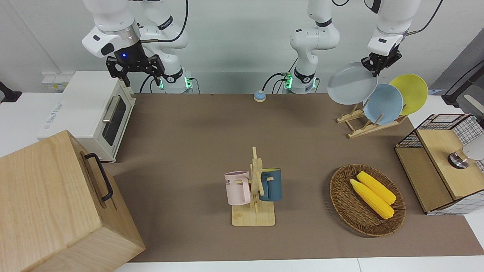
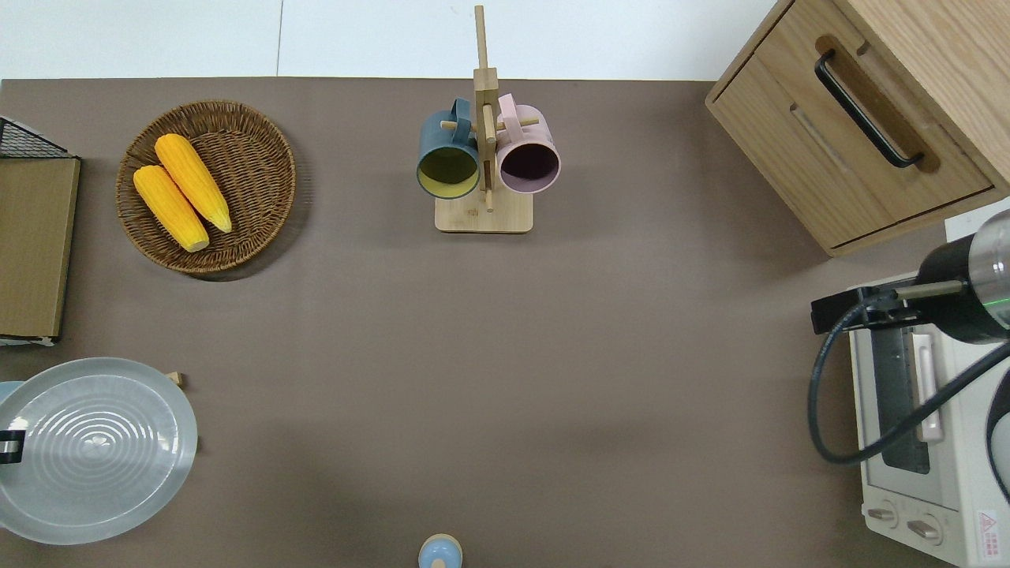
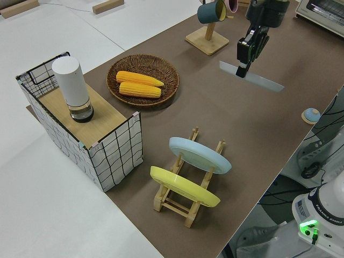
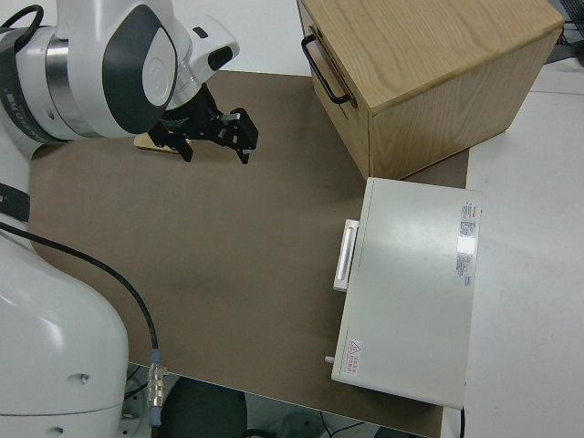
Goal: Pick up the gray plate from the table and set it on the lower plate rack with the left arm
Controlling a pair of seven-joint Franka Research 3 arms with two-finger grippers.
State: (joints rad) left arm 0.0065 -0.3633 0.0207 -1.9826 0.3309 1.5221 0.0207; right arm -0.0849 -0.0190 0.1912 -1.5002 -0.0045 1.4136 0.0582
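Observation:
My left gripper (image 1: 372,67) is shut on the rim of the gray plate (image 1: 351,84) and holds it in the air, tilted. In the overhead view the gray plate (image 2: 91,450) is over the lower plate rack, whose peg tip (image 2: 177,379) sticks out from under it. The left gripper (image 2: 6,446) is at that view's edge. The lower plate rack (image 1: 362,127) holds a light blue plate (image 1: 383,104) and a yellow plate (image 1: 411,92). In the left side view the gray plate (image 3: 260,80) hangs edge-on from the left gripper (image 3: 243,69), apart from the rack (image 3: 185,207). The right arm is parked, its gripper (image 1: 138,75) open.
A mug stand (image 1: 255,196) with a pink mug and a blue mug is mid-table. A wicker basket (image 1: 340,204) holds two corn cobs. A wire-sided box (image 1: 438,173), a toaster oven (image 1: 94,113), a wooden cabinet (image 1: 56,204) and a small blue bell (image 1: 259,96) stand around the edges.

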